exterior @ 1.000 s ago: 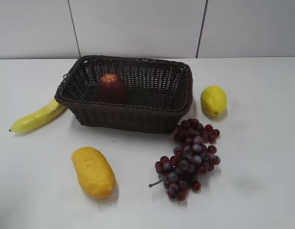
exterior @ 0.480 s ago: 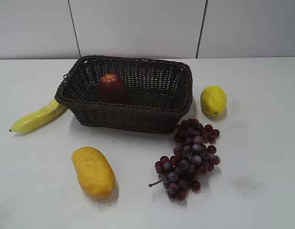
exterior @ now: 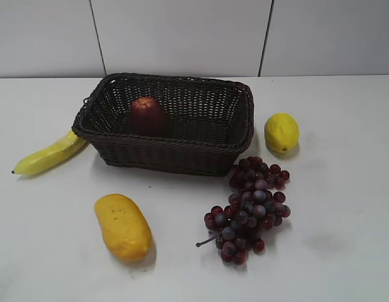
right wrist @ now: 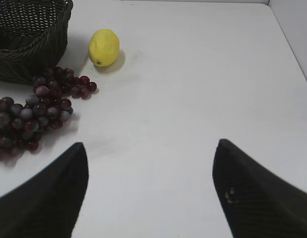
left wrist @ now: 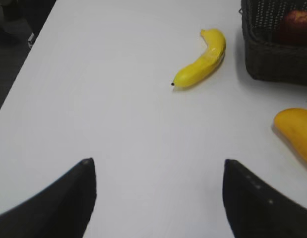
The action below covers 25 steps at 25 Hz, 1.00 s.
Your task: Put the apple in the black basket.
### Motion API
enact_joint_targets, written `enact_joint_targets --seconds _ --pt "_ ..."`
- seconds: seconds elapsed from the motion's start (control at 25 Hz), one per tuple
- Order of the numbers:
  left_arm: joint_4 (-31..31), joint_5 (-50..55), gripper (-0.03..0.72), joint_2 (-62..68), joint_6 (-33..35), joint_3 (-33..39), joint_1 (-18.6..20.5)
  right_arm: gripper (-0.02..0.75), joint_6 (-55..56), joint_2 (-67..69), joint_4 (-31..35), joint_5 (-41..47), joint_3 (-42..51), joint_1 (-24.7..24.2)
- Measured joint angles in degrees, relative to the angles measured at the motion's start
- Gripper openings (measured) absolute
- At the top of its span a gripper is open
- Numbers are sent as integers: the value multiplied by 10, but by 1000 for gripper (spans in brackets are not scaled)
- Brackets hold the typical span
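Note:
The dark red apple [exterior: 147,114] lies inside the black basket [exterior: 175,154], toward its left side, with its dimpled top up. The apple also shows in the left wrist view [left wrist: 298,23], inside the basket's corner [left wrist: 272,59]. My left gripper [left wrist: 155,166] is open and empty above bare table, well to the left of the basket. My right gripper [right wrist: 151,148] is open and empty above bare table, to the right of the basket [right wrist: 29,54]. Neither gripper shows in the exterior view.
A banana [exterior: 49,154] lies against the basket's left side. A yellow mango [exterior: 123,226] lies in front. A bunch of grapes [exterior: 249,207] lies at front right, and a lemon [exterior: 281,133] sits right of the basket.
The apple has rocked slightly inside the basket and now sits upright. Nothing else has moved.

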Motion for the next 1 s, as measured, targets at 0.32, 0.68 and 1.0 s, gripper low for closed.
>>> enact_joint_targets --seconds 0.32,0.68,1.0 --pt "-1 -1 591 0 1 0 0 591 0 0 0 0 0 0" --pt "-3 -2 589 -17 1 1 0 591 0 0 0 0 0 0" --pt "-7 -1 589 -61 1 1 0 591 0 0 0 0 0 0"
